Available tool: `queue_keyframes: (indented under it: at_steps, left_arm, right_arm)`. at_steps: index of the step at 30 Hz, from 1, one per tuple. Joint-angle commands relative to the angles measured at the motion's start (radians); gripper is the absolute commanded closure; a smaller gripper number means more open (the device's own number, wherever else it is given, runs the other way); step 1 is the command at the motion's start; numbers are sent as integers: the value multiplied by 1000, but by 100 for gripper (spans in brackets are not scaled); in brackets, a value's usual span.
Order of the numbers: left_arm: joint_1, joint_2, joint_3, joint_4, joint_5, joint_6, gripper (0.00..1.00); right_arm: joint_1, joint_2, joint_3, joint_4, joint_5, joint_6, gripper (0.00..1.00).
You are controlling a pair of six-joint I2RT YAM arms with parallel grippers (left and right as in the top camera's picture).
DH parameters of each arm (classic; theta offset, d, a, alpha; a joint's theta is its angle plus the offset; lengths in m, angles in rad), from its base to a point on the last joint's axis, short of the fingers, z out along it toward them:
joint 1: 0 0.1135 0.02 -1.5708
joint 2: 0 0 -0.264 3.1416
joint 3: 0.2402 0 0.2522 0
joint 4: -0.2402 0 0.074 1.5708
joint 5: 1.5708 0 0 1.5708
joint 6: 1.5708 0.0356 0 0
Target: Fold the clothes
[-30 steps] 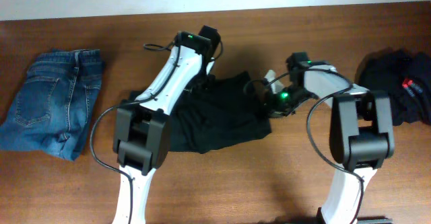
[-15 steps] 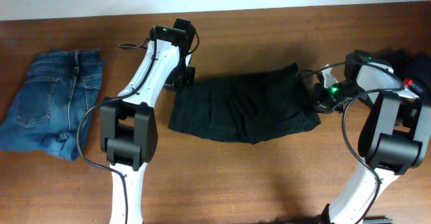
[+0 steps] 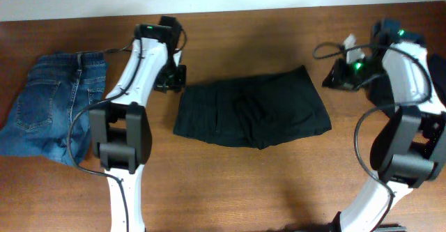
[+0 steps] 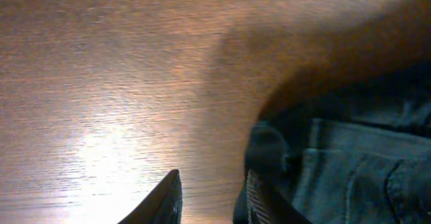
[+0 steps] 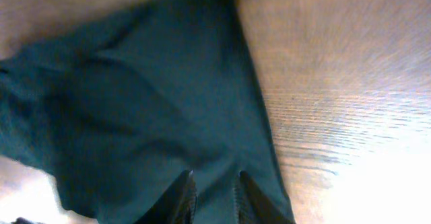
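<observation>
The left fingers [image 4: 168, 200] are standing slightly apart with bare wood showing between them, pinching nothing. The trousers [image 4: 350, 163] are lying just beside them at 3 o'clock in the wrist view. The right fingers [image 5: 183, 197] are also standing a little spread, with dark cloth lying beneath the gap and nothing visibly caught in it.

From overhead, both are hovering clear of the trousers [image 3: 251, 113], the left at their 10 o'clock and the right at their 2 o'clock. The trousers are lying mid-surface [image 3: 279, 190] as a flat, wide rectangle, seemingly folded once, with a wavy lower edge. The jeans are sitting folded at 9 o'clock. A dark pile [image 3: 437, 75] is waiting at 3 o'clock, partly hidden by the right arm.

One garment is looking finished, the trousers are probably needing another fold, and the pile is looking untouched.
</observation>
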Motion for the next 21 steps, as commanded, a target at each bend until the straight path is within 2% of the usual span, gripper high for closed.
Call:
queue_keyframes:
  at_steps: [1,7,9,12,14,16,17,21]
  left_arm:
    - [35,-24,17,2,100,-5,67]
    - [46,-24,17,0,148,-4,58]
    - [45,-24,17,1,148,-4,57]
    - [45,-24,17,1,148,-4,56]
    - [45,-24,17,1,148,-4,56]
    - [45,-24,17,0,148,-1,56]
    - [45,-24,17,0,148,-1,56]
    - [45,-24,17,1,148,-1,56]
  right_arm:
    - [47,-49,60,-34,82,-11,74]
    - [153,-49,36,-122,98,-98,72]
    - [211,-48,30,-157,101,-163,67]
    - [299,-49,30,-167,135,-180,62]
    - [358,-49,30,-167,196,-187,55]
    - [415,-49,30,-163,262,-186,39]
    - [442,-48,30,-157,286,-186,34]
    - [532,-48,4,-87,432,-143,20]
